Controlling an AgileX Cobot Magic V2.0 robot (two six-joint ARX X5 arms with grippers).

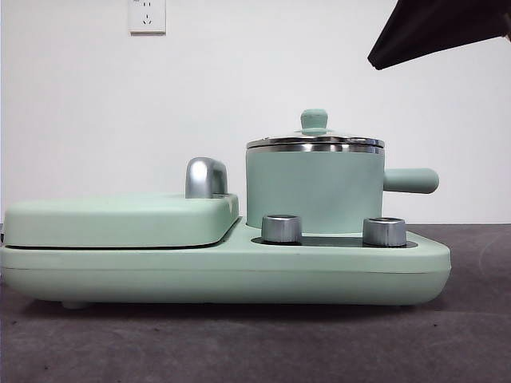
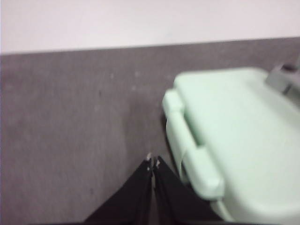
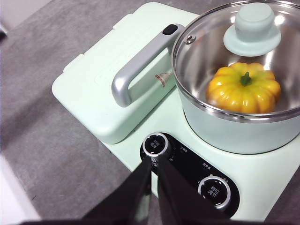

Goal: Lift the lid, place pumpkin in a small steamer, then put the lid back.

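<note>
With the lid [image 3: 243, 42] seated on the small steamer [image 1: 313, 191], the pumpkin [image 3: 243, 87] shows through the glass, resting inside. Steamer stands at the right end of the appliance base [image 1: 223, 267], behind two silver knobs [image 1: 281, 228]. Right gripper [image 3: 154, 164] hovers above the knob panel, jaws pressed together, empty. Left gripper [image 2: 152, 165] hangs over the table [image 2: 70, 131] beside the flat cover [image 2: 239, 131], jaws likewise closed.
</note>
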